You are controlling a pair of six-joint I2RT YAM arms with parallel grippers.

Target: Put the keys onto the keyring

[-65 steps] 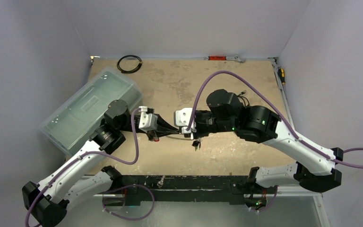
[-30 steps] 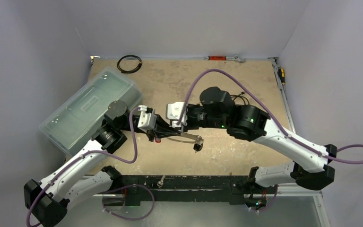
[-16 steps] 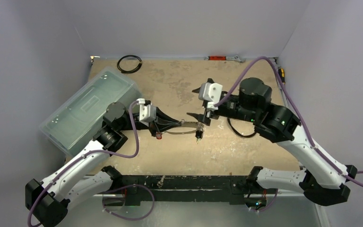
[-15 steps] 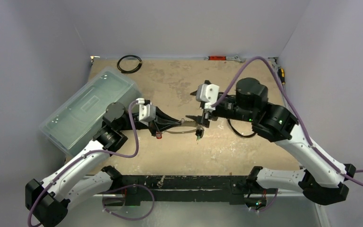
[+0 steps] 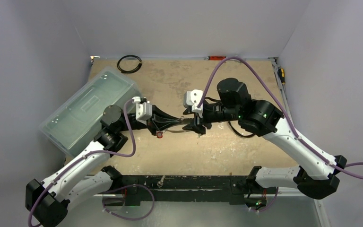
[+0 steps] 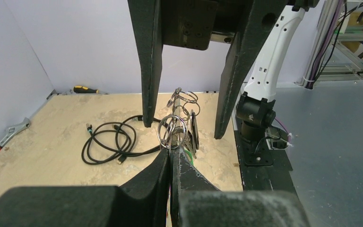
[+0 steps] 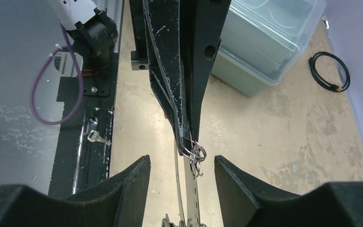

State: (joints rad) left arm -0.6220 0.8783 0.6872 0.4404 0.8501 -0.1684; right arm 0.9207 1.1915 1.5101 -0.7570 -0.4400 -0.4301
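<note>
My left gripper point(image 6: 170, 152) is shut on the keyring point(image 6: 172, 133), a thin silvery hoop seen edge-on that carries small split rings. The hoop point(image 5: 183, 129) reaches right from the left gripper point(image 5: 181, 124). Keys hang from it: a red tag point(image 5: 159, 135) and dark keys point(image 6: 194, 134) with a bit of green. My right gripper point(image 7: 181, 161) is open, and its fingers point(image 6: 146, 66) straddle the hoop's far end without touching it. In the right wrist view the keyring point(image 7: 192, 152) sits just past the left gripper point(image 7: 187, 137).
A clear lidded box point(image 5: 90, 108) lies at the left. A black coiled cable point(image 5: 129, 63) rests at the back. A loose black cable point(image 6: 108, 141) lies under the right arm. One loose key point(image 7: 95, 137) lies on the black front rail point(image 5: 184, 182).
The right arm swung away to the back right with its jaws wide. It has come back, open, round the hoop's far end. The left gripper has kept hold of the hoop.
</note>
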